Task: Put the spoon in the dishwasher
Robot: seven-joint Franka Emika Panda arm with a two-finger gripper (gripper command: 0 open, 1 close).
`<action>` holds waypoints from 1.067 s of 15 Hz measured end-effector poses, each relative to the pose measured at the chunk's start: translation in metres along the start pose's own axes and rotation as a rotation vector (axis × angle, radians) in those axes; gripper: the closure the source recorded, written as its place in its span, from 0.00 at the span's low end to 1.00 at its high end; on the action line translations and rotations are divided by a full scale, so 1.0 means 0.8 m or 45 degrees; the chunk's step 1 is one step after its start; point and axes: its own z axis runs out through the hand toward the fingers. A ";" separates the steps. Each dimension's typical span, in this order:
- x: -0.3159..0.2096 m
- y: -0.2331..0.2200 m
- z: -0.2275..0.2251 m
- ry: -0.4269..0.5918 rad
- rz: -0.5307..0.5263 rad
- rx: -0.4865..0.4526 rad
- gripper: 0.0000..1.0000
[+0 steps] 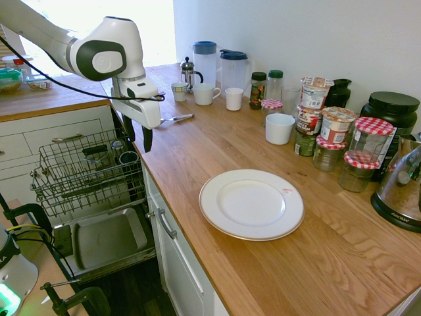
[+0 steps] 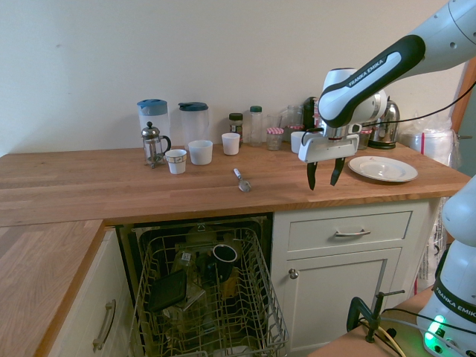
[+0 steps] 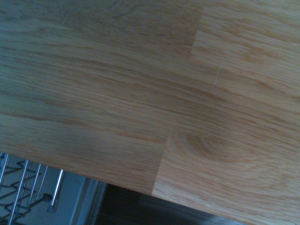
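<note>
Silver spoon [image 1: 176, 118] is lying flat on the wooden worktop [image 1: 276, 263], bowl toward the front edge in the second exterior view, handle pointing back toward the mugs. Nothing touching it. White mug [image 1: 204, 94], small cup [image 1: 233, 99] and French press [image 1: 189, 72] sit behind it along the back wall, well clear, so approach from above looks open.

Dishwasher [image 2: 201, 297] is below the worktop's front edge, rack [image 1: 85, 171] pulled out over the dropped door [image 1: 105, 240]. Rack already holds a dark cup and some other items; plenty of free wire cells, so my guess is a drop from above works.

Gripper [image 2: 325, 173] hangs above the worktop close to its front edge, between the spoon and the white plate [image 1: 251, 203]. Fingers point straight down, jaws wide, nothing between them. Wrist view confirms: bare wood grain below, worktop edge and a bit of rack at the frame border, no spoon in it.

Arm reaches in with the wrist section level and the hand bent down. Judgement: pick not started; needs a sideways move toward the spoon, then descent. Thin flat metal on wood, so a slip on closing is the likely risk.
</note>
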 end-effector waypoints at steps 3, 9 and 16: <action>-0.001 -0.002 -0.001 -0.002 -0.001 -0.004 0.00; -0.006 -0.090 -0.032 0.013 0.058 0.079 0.00; 0.001 -0.253 -0.023 0.057 0.195 0.121 0.00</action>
